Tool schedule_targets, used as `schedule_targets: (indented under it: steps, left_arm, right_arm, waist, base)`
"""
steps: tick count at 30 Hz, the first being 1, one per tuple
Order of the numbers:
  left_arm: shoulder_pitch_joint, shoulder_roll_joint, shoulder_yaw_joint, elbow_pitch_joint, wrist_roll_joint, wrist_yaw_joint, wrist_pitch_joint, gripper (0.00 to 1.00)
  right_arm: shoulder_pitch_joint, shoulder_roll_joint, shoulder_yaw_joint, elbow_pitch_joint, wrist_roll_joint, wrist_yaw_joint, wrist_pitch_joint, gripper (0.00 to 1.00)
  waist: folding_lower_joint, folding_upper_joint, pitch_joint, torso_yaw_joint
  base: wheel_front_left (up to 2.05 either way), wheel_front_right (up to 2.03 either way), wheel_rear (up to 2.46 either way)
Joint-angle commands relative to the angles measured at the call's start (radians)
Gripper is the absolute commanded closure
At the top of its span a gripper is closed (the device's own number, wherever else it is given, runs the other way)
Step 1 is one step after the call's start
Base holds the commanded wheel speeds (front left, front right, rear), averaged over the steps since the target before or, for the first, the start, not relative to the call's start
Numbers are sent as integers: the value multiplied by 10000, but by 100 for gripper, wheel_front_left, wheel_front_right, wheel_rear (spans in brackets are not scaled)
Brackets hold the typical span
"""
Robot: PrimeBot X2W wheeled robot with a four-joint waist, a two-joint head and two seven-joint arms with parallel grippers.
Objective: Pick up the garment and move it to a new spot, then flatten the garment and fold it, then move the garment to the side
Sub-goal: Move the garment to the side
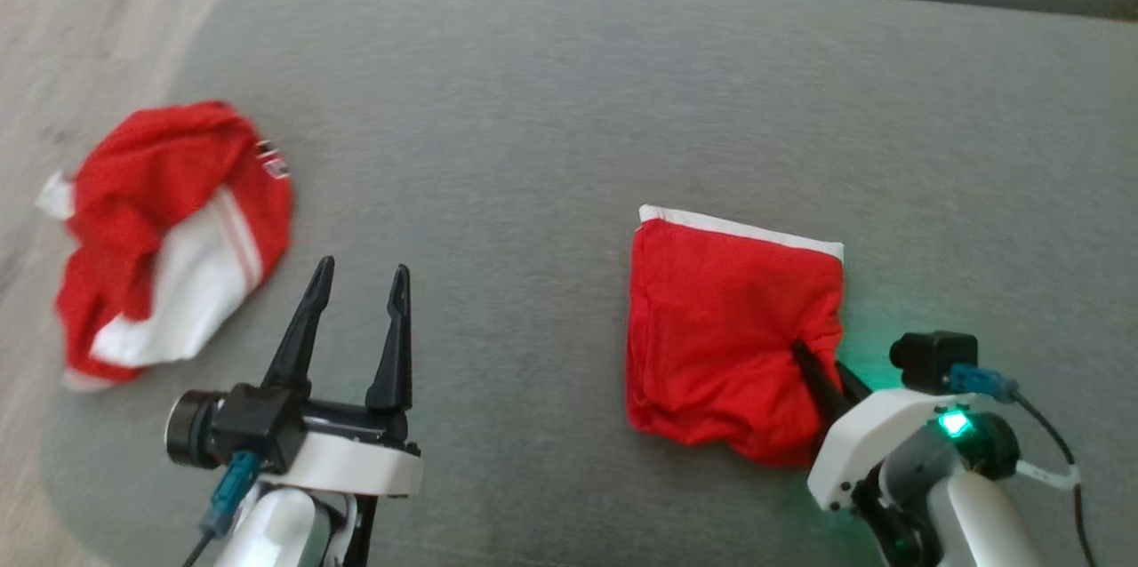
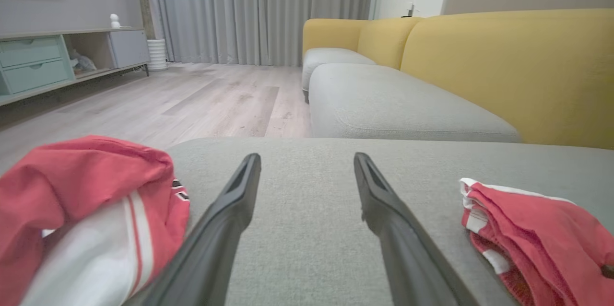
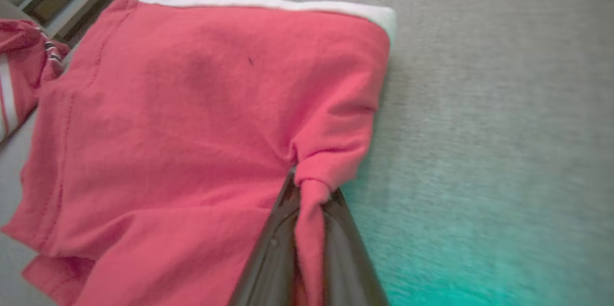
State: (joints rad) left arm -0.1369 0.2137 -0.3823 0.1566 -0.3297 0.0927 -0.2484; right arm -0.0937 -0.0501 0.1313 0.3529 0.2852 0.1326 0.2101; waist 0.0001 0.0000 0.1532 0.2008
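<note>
A folded red garment (image 1: pixel 729 318) with a white band along its far edge lies on the grey cushion (image 1: pixel 569 105), right of centre. My right gripper (image 1: pixel 822 363) is shut on a pinch of its near right edge; in the right wrist view the cloth (image 3: pixel 192 119) is bunched between the two fingers (image 3: pixel 273 248). Low at the left my left gripper (image 1: pixel 360 274) hovers open with nothing in it, its fingers (image 2: pixel 225 219) spread over bare cushion. The garment (image 2: pixel 537 229) also lies at the right of the left wrist view.
A second red and white garment (image 1: pixel 169 229) lies crumpled at the cushion's left edge, and again (image 2: pixel 81 210) close to my left fingers. Wooden floor (image 1: pixel 80 34) runs beyond that edge. A yellow-backed sofa (image 2: pixel 479 66) and a low cabinet (image 2: pixel 57 56) stand further off.
</note>
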Motion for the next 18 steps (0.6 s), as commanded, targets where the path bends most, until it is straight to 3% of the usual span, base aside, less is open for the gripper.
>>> schedule_targets:
  steps: [1, 11, 18]
  left_arm:
    - [-289, 158, 464, -357, -41, 34, -106, 0]
    - [-362, 329, 603, -903, -43, 6, -114, 0]
    - [-1183, 533, 359, -1318, 180, -278, 101, 0]
  right_arm:
    - [-276, -240, 217, -398, -77, -19, -73, 100]
    - [-1227, -1177, 383, -1152, -400, -19, 198, 100]
    - [-2326, -2344, -145, -1130, -644, -19, 300, 100]
  waist:
    - [-1, 0, 56, -651]
    - [-1, 0, 882, -3136]
    - [-1, 0, 1923, -3802]
  base:
    - [0, 0, 0]
    - [0, 0, 0]
    - [0, 0, 0]
